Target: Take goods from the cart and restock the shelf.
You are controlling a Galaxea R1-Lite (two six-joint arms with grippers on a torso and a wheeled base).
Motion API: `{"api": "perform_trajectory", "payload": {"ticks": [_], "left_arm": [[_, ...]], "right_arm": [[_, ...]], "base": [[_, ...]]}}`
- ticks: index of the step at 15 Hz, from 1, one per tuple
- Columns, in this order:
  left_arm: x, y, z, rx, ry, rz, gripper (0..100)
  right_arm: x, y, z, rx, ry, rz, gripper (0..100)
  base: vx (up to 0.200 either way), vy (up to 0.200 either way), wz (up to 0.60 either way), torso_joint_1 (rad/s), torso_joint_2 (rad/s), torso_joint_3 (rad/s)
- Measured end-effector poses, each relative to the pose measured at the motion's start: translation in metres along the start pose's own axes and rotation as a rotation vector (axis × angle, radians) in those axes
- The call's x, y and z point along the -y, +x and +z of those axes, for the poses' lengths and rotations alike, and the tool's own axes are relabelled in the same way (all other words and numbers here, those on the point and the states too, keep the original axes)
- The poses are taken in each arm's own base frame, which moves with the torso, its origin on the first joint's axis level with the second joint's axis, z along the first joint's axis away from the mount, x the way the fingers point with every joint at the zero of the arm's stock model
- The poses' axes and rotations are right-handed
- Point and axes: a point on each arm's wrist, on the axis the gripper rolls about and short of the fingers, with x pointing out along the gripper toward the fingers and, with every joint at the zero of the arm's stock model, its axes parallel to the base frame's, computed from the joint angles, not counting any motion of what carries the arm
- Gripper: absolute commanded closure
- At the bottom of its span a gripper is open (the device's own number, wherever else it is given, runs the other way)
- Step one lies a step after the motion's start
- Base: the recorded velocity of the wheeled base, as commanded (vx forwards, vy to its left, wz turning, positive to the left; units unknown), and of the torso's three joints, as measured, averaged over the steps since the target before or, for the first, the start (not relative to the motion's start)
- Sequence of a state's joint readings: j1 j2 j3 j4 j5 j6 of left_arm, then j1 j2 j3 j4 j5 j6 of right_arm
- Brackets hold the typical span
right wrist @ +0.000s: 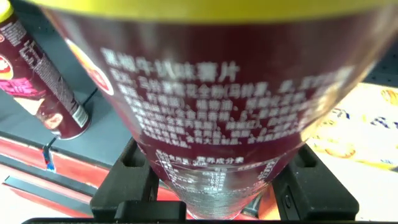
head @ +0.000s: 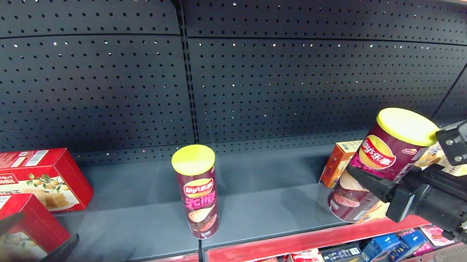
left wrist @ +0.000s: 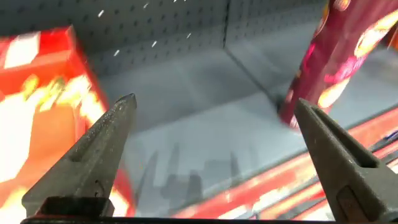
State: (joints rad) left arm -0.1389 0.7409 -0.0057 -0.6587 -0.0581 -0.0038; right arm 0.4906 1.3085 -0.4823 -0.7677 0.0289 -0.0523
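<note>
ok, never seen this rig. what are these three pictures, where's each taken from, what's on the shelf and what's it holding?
It's a two-armed robot on wheels facing a store shelf. The wide picture comes from a camera on its head; the other two from cameras on each wrist, looking along the fingers. On the shelf: one upright chip can, two red boxes at the left, an orange box at the right. The right gripper is shut on a second chip can, tilted near the shelf's front edge; whether its base touches I can't tell. That can is the big purple thing in the right wrist picture. The left gripper is open and holds nothing.
</note>
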Motion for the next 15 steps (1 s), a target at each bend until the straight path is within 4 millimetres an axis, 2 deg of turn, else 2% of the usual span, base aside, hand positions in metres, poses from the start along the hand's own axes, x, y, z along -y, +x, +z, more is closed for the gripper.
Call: {"api": "perform_trajectory", "payload": {"ticks": [5,7,11,15], "left_arm": [[0.004,-0.065,-0.031,-0.178,-0.017,0.011,0],[0.005,-0.080,-0.026,-0.082,-0.017,0.017,0],[0.004,-0.075,-0.044,0.063,-0.016,0.064,0],[0.004,-0.074,-0.054,0.047,-0.031,0.032,0]], "right_arm": [[-0.009,0.010,-0.004,-0.027,0.000,0.043,100],[-0.010,0.017,0.002,-0.003,-0.005,0.036,100],[-0.012,0.022,0.005,0.001,-0.011,-0.040,100],[-0.012,0.028,0.017,0.100,-0.007,-0.087,100]], "base": [[0.000,0.000,0.00,0.000,0.00,0.000],[0.000,0.000,0.00,0.000,0.00,0.000],[0.000,0.000,0.00,0.000,0.00,0.000],[0.000,0.000,0.00,0.000,0.00,0.000]]}}
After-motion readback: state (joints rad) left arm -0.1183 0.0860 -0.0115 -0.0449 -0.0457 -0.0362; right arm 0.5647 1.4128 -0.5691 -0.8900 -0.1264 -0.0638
